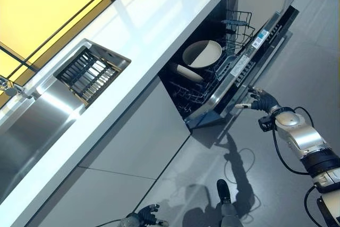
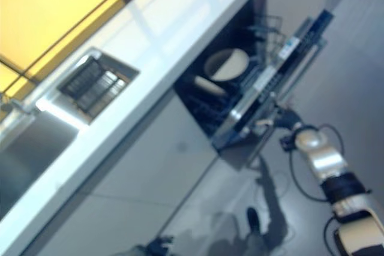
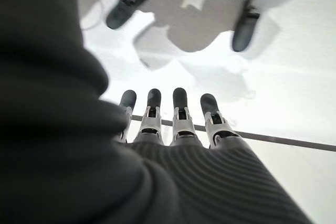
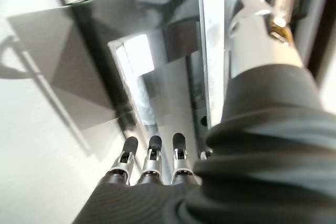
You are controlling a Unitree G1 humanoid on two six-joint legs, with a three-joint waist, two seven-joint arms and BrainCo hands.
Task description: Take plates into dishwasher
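The dishwasher door (image 1: 249, 65) under the white counter stands partly lowered. In the lower rack (image 1: 223, 65) a round cream plate (image 1: 202, 53) lies flat, and a second pale plate (image 1: 187, 72) stands on edge beside it. My right hand (image 1: 261, 101) is open at the door's top edge. Its straight fingers (image 4: 151, 156) reach up to the door's metal rim, and its thumb (image 4: 257, 30) lies along the outer face. My left hand (image 1: 142, 216) hangs low above the floor, open and holding nothing, its fingers (image 3: 178, 124) pointing down.
A long white counter (image 1: 149, 30) runs above the dishwasher. It holds a steel sink (image 1: 32, 126), a slatted drain tray (image 1: 89, 73) and a faucet (image 1: 10, 86) at the far left. Grey cabinet fronts (image 1: 138, 142) stand beside the machine, with grey floor (image 1: 297, 51) in front.
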